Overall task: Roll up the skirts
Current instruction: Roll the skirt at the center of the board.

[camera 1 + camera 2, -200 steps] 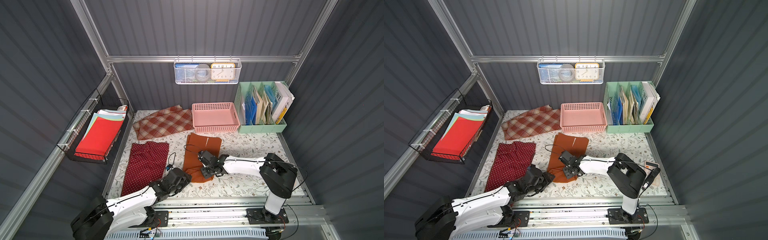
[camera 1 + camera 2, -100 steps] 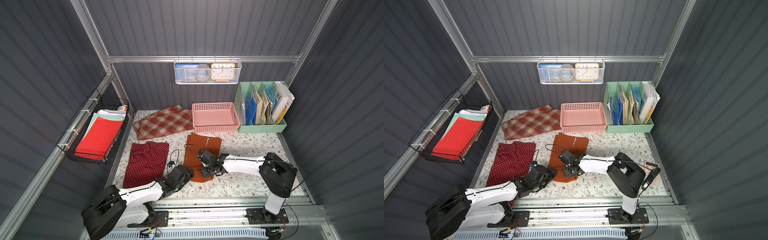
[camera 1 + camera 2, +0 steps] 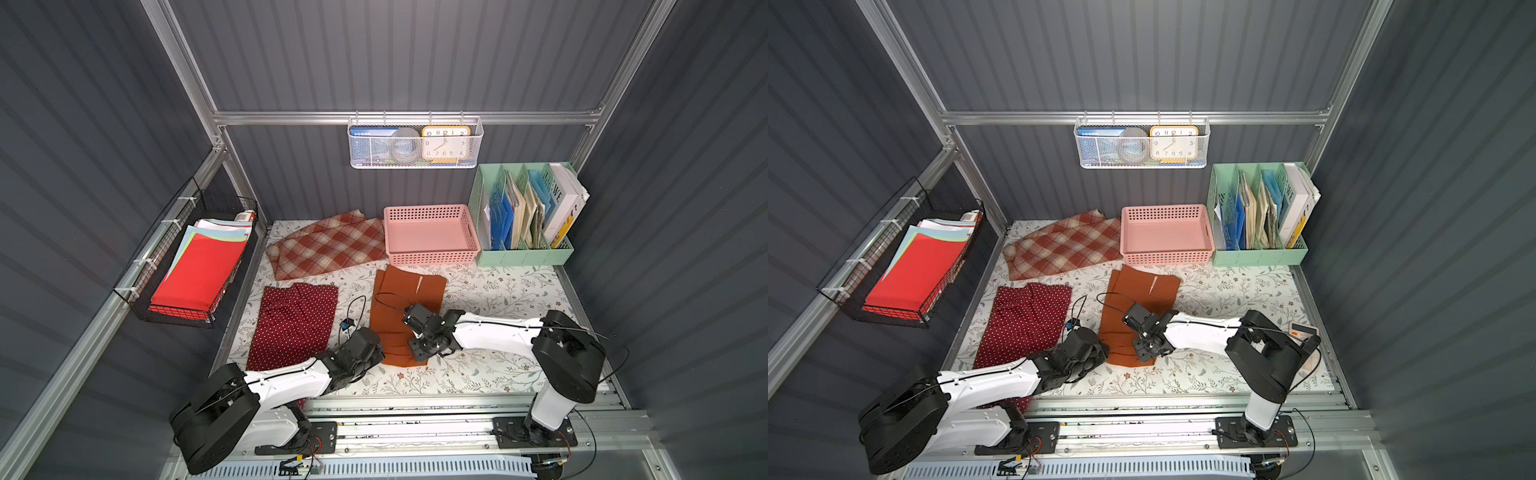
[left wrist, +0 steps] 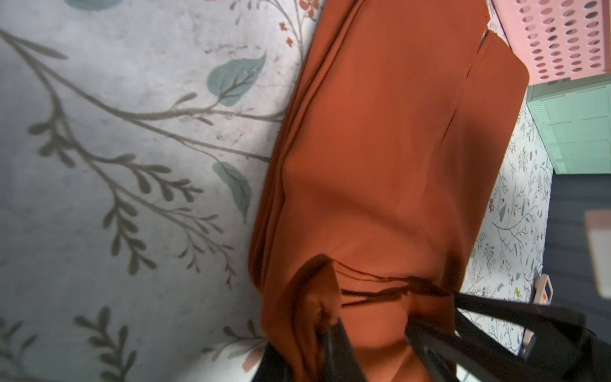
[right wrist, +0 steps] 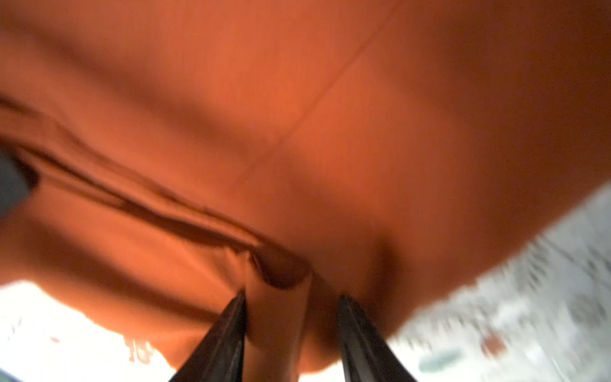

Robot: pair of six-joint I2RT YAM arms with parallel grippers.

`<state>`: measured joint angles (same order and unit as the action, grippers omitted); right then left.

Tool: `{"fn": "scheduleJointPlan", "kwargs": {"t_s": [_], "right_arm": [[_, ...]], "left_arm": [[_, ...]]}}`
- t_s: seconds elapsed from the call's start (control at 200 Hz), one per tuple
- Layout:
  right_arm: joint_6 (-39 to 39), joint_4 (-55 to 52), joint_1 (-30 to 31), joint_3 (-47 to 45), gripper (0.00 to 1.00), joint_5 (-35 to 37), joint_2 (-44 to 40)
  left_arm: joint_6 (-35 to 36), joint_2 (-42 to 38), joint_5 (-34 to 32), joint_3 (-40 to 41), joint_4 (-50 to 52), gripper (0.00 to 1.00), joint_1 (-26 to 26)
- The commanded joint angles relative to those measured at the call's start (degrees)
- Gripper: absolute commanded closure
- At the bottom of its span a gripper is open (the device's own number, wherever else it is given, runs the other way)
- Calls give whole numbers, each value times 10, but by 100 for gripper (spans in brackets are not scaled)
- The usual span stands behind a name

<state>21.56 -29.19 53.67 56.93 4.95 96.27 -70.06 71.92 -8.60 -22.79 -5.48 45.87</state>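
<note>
The rust-orange skirt (image 3: 401,297) (image 3: 1136,293) lies flat mid-table. My left gripper (image 3: 376,355) (image 3: 1098,353) is at its near left corner. In the left wrist view that gripper (image 4: 307,350) is shut, with the skirt's (image 4: 380,148) corner bunched between the fingers. My right gripper (image 3: 419,351) (image 3: 1144,353) is low over the near edge. In the right wrist view it (image 5: 292,317) stands open, a fold of the skirt (image 5: 297,99) between the fingers. The polka-dot skirt (image 3: 295,324) lies flat at the left. The plaid skirt (image 3: 328,247) lies at the back.
A pink basket (image 3: 430,258) and a green file holder (image 3: 523,257) stand at the back. A black wire basket (image 3: 174,311) with red paper hangs on the left wall. The black cable (image 3: 353,305) between the two near skirts is part of my left gripper.
My left arm stayed at the orange skirt's near corner and its jaws closed on the cloth. My right gripper's jaws spread apart while it stayed over the near edge.
</note>
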Motion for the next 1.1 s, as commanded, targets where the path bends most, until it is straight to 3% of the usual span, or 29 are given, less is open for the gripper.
{"fn": "scheduleJointPlan", "kwargs": {"t_s": [0.0, 0.17, 0.23, 0.325, 0.415, 0.585, 0.851, 1.096], "right_arm": [[7, -145, 27, -12, 48, 54, -67], [7, -150, 100, -21, 51, 132, -148], [-5, -118, 124, -36, 55, 133, -164], [-19, -80, 140, -43, 73, 94, -164], [-55, -10, 170, -59, 75, 80, -157], [-121, 27, 176, -28, 47, 80, -87], [-166, 29, 180, 0, 33, 143, -6], [-192, 48, 177, -13, 26, 165, 45]], "left_arm": [[16, 0, -11, -8, 39, 100, -6], [20, -11, 2, -22, 61, 100, -6], [21, -10, 11, -22, 58, 100, -5], [22, -6, 24, -25, 55, 100, -5], [23, -4, 29, -26, 48, 100, -5], [21, 7, 63, -22, 18, 100, -5], [25, -8, 88, -16, 23, 100, -6], [44, -21, 173, 9, 10, 100, -52]]}}
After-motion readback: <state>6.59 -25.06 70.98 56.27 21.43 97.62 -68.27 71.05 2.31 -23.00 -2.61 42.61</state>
